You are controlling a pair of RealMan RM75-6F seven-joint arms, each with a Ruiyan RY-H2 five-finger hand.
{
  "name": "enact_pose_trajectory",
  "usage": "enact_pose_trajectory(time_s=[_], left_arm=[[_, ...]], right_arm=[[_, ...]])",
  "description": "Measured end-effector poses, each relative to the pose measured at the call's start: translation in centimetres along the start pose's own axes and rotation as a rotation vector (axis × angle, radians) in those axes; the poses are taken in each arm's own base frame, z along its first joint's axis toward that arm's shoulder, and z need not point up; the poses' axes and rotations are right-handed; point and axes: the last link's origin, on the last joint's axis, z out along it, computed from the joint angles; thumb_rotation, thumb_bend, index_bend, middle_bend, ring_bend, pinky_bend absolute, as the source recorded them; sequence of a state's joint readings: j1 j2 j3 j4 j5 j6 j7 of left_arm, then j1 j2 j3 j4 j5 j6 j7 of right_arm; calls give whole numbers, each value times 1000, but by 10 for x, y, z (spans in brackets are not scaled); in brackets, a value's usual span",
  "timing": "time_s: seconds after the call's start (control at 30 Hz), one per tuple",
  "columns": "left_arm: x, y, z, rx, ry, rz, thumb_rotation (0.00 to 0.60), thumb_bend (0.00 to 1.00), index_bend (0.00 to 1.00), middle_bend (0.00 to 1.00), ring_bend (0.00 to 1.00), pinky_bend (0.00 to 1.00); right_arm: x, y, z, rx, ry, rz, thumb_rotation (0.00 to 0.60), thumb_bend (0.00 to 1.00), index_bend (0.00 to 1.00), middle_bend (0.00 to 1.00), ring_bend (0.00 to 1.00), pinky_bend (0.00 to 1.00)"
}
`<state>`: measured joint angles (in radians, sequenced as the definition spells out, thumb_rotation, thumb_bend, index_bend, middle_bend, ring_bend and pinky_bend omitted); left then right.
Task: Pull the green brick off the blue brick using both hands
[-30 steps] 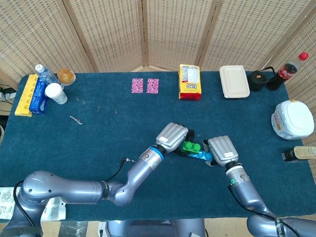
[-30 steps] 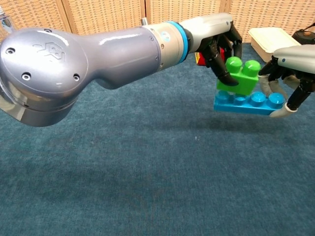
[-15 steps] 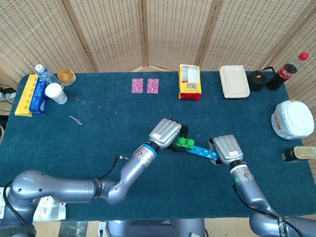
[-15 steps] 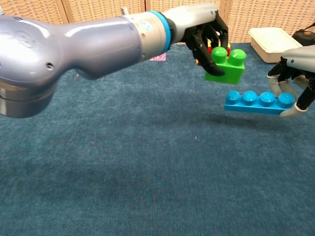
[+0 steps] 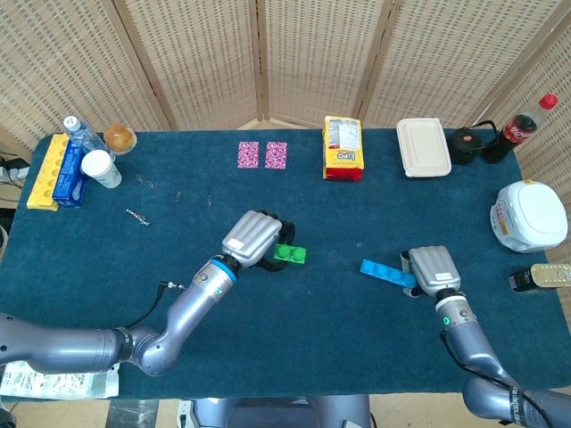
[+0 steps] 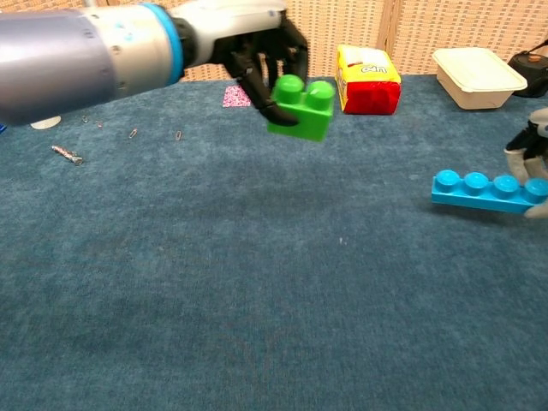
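Observation:
The green brick [image 5: 291, 254] [image 6: 300, 109] is apart from the blue brick [image 5: 387, 273] [image 6: 488, 191]. My left hand [image 5: 253, 237] [image 6: 253, 47] grips the green brick and holds it above the cloth, left of centre. My right hand [image 5: 432, 269] [image 6: 533, 158] holds the long blue brick by its right end, off to the right; in the chest view this hand is mostly cut off by the frame edge. A wide gap of bare cloth lies between the two bricks.
At the back of the blue table [image 5: 178, 241] stand a yellow snack bag [image 5: 343, 148], two pink cards [image 5: 262, 154], a white lunch box [image 5: 423, 147] and a cola bottle [image 5: 526, 120]. Cups and boxes [image 5: 67, 169] crowd the far left. A white container [image 5: 531, 216] sits at right.
The green brick came off the blue brick. My left hand carried it away to the left while my right hand drew the blue brick to the right.

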<state>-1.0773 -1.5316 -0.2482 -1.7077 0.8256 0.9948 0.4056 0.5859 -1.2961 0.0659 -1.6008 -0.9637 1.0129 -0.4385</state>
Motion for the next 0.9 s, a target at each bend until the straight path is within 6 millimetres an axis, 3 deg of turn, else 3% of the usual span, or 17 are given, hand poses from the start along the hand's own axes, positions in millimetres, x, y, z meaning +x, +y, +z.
enact_pose_trajectory(time_s=[0.23, 0.33, 0.73, 0.8, 0.9], left_arm=[[-4, -24, -20, 35, -20, 28, 600, 247, 737, 607, 481, 424], [-10, -29, -24, 43, -32, 30, 600, 247, 737, 608, 481, 424], [-41, -30, -20, 31, -65, 82, 600, 248, 737, 607, 480, 418], [-49, -29, -18, 28, -79, 100, 600, 245, 688, 591, 437, 385], [-58, -28, -16, 26, -109, 127, 600, 219, 413, 433, 262, 291]], right_arm=[[-9, 17, -6, -34, -36, 39, 600, 240, 356, 387, 401, 331], [-7, 17, -10, -29, -31, 60, 600, 240, 308, 351, 374, 319], [24, 13, -28, 18, 101, 101, 600, 241, 281, 343, 364, 314], [30, 13, -32, 24, 128, 104, 600, 240, 281, 343, 364, 314], [38, 12, -36, 34, 157, 107, 600, 240, 281, 343, 364, 314]])
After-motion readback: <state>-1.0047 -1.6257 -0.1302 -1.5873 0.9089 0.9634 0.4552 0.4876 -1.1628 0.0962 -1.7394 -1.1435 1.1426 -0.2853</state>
